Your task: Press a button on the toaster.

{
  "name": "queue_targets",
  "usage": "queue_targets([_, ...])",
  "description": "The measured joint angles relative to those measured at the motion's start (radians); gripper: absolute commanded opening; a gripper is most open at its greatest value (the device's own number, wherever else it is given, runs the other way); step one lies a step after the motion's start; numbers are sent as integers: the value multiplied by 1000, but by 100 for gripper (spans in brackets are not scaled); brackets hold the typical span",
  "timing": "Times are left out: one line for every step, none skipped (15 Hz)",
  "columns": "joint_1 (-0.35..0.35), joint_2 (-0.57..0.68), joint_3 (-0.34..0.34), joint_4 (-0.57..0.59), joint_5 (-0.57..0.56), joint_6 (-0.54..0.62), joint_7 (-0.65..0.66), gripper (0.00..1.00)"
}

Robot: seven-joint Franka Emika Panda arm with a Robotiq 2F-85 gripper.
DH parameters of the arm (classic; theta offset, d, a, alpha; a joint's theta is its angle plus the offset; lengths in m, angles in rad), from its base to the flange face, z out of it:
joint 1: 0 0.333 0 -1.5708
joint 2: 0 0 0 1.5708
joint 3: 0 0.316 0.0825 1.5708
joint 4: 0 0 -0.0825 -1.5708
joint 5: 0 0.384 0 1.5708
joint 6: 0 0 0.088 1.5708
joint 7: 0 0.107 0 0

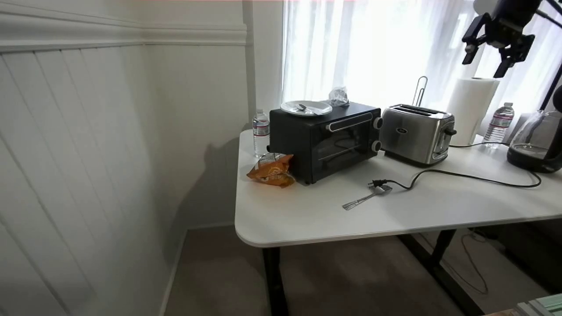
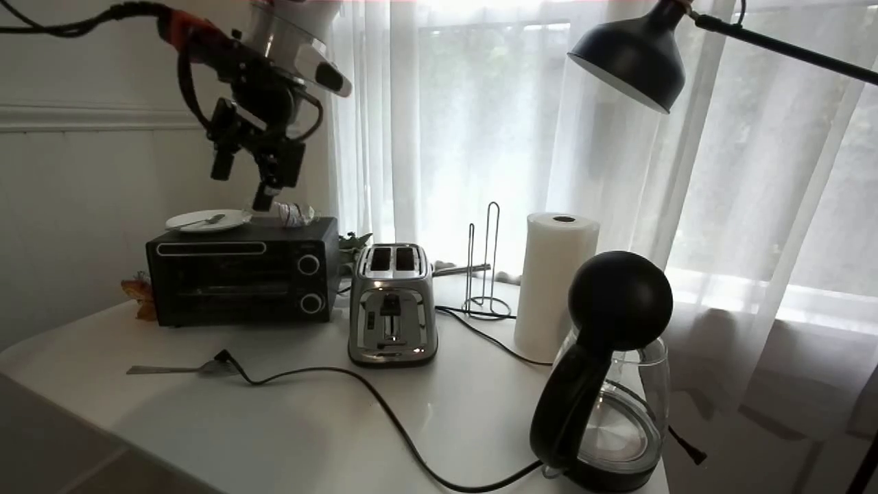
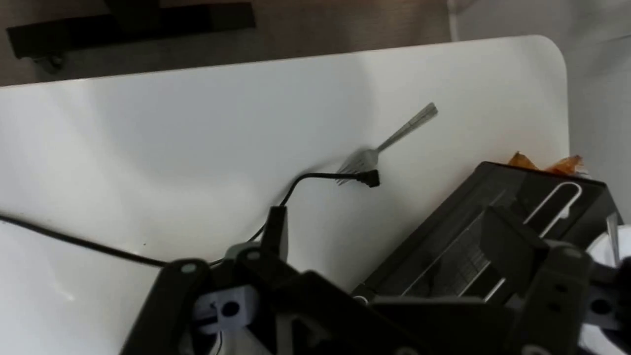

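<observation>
1 cord [image 3: 320, 175] across fork [image 3: 366, 157]; oven [image 2: 230, 278] beside toaster [image 2: 392, 309]

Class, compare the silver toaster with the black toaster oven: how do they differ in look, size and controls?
Colour: the toaster is shiny silver; the toaster oven is mostly black.
Size: the toaster oven is clearly larger than the toaster.
Controls: the toaster has a lever at one narrow end; the toaster oven has two round knobs on its front.
Shared: both are boxy and stand on the white table.
</observation>
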Motion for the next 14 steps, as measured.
queue_targets([-2,11,-15,-17,41,26,-21,100])
queue_targets([-3,21,-27,-34,76,52,-43,100])
queue_targets([-5,29,-39,-53,107,77,-66,100])
queue_targets([-9,38,-50,-73,138,100,-93,100])
queue_targets([-13,46,-62,-91,169,113,-124,100])
queue_targets([-16,54,-75,-109,198,116,-157,100])
queue_targets([-21,62,-89,-128,223,118,-191,100])
queue_targets([-29,69,-101,-145,244,121,-223,100])
queue_targets([-39,75,-110,-162,259,132,-251,100])
queue_targets([-50,81,-117,-180,267,157,-273,100])
queue_targets([-61,86,-124,-196,281,185,-294,100])
queue_targets([-69,93,-129,-211,298,212,-314,100])
queue_targets([-75,102,-134,-226,316,240,-331,100])
queue_targets([-80,114,-138,-238,342,264,-347,100])
